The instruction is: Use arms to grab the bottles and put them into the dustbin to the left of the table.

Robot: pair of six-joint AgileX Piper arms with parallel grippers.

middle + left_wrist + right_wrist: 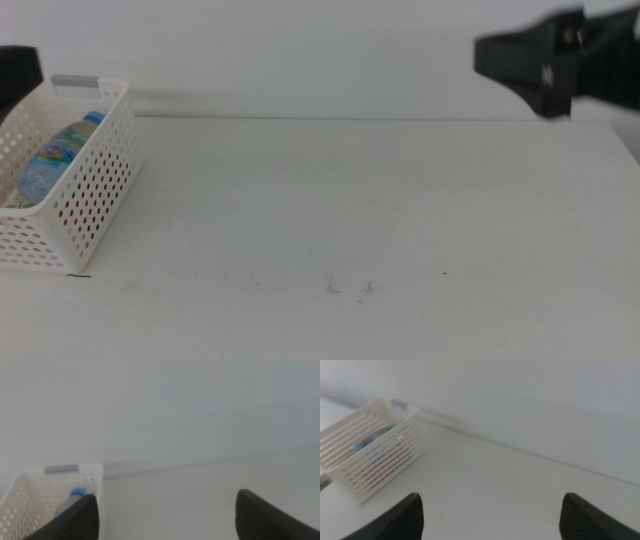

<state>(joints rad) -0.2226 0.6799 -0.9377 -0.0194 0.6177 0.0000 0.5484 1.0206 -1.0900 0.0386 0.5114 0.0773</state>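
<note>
The white perforated dustbin [85, 190] stands at the table's left edge, its grey handle bar at the far end. A clear water bottle [55, 160] with a blue cap lies inside it. The left wrist view shows the dustbin [27, 495] and the bottle's blue cap [76, 493]. My left gripper [167, 502] is open and holds nothing. My right gripper [515, 60] hangs high at the back right, blurred. In its wrist view my right gripper [490, 505] is open and empty, with the dustbin [375, 460] far off. No other bottles show.
The white table [350, 200] has a few small dark specks near its front middle. A dark part of my left gripper shows at the left edge in front of the dustbin. A pale wall runs behind the table.
</note>
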